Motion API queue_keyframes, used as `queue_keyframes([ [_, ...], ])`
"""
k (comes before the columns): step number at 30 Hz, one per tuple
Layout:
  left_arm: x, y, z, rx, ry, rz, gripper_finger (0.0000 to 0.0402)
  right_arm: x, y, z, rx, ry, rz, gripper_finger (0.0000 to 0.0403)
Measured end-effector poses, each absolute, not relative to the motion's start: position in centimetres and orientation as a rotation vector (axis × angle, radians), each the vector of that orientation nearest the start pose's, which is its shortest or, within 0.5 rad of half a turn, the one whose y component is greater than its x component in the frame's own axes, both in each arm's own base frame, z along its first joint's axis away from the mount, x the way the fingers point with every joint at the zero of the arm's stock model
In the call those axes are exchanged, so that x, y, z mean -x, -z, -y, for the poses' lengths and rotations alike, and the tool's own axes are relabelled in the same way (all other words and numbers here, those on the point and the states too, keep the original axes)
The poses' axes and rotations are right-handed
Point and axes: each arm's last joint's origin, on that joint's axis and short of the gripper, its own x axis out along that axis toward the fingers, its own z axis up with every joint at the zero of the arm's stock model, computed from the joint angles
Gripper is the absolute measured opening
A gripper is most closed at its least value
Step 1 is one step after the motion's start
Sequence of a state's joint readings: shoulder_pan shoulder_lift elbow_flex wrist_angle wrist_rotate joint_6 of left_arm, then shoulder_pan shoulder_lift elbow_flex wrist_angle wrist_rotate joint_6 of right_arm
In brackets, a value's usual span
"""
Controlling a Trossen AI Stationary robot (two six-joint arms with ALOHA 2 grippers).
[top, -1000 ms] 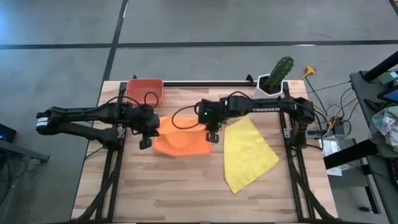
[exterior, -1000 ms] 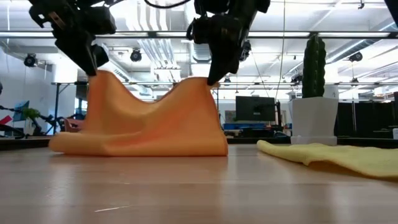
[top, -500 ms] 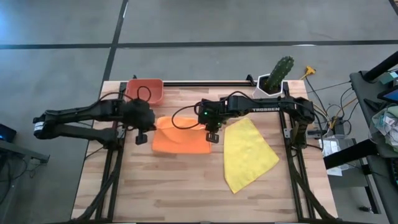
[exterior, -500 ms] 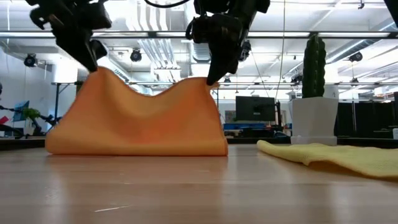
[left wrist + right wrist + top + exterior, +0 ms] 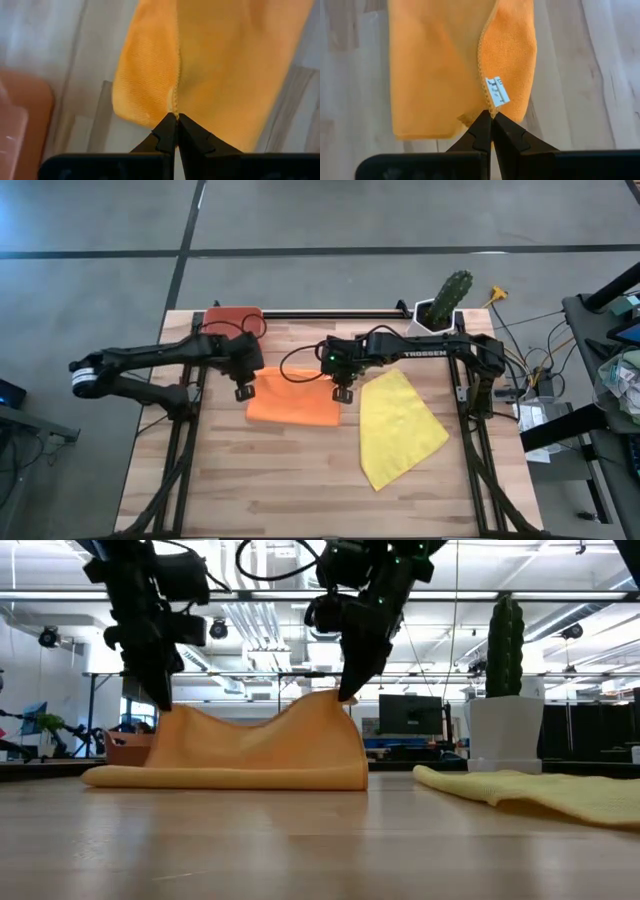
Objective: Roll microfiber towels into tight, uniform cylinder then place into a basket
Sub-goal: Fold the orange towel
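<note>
The orange towel (image 5: 290, 402) lies left of the table's middle, its near part flat on the wood and its far edge raised; it also shows in the low view (image 5: 240, 752). My left gripper (image 5: 243, 390) is shut on the raised edge's left corner. My right gripper (image 5: 342, 393) is shut on its right corner. The yellow towel (image 5: 398, 428) lies spread flat to the right. The red-orange basket (image 5: 228, 318) stands at the far left, partly hidden by my left arm. My left gripper pinches the orange towel's stitched hem at its left corner (image 5: 173, 104) between its two fingertips, coming from above. The corner is held a little above the table (image 5: 165, 710), and the cloth slopes down slack from it. My right gripper pinches the hem at the right corner (image 5: 490, 109), just beside the white label (image 5: 497, 91), from above. That corner is lifted (image 5: 335, 700). The edge between the two grippers sags, and the towel's lower part lies on the table.
A white pot with a green cactus (image 5: 445, 302) stands at the far right. A black rail (image 5: 330, 312) runs along the far edge. Bare wood (image 5: 290, 480) lies near the front edge.
Both grippers have gone down and toward the table's far edge with the towel's raised edge, the left one also toward the right. The held edge now stands lower and the cloth lies flatter. The towel's near part has stayed on the table.
</note>
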State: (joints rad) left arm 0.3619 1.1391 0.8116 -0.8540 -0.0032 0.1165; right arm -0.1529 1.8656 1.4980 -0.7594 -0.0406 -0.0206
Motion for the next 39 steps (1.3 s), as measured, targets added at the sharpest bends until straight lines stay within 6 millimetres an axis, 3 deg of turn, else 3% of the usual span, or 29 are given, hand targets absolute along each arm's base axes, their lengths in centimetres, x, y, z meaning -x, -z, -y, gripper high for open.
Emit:
queue_keyframes([
  [11, -19.4, -22.1, -7.5, 0.092, -0.292, -1.265, 0.0000, -37.6, -20.9, 6.1, -0.131, 0.233, -1.155, 0.0008],
  [24, -16.6, -27.1, -6.6, 0.054, -0.301, -1.153, 0.0000, -37.8, -21.0, 6.1, -0.130, 0.233, -1.112, 0.0008],
  [31, -17.2, -24.1, -6.8, 0.075, -0.281, -1.263, 0.0000, -38.2, -21.1, 6.6, -0.101, 0.224, -1.066, 0.0008],
  [39, -19.3, -23.1, -7.6, 0.063, -0.284, -1.219, 0.0000, -37.8, -20.9, 6.7, -0.112, 0.230, -1.110, 0.0008],
])
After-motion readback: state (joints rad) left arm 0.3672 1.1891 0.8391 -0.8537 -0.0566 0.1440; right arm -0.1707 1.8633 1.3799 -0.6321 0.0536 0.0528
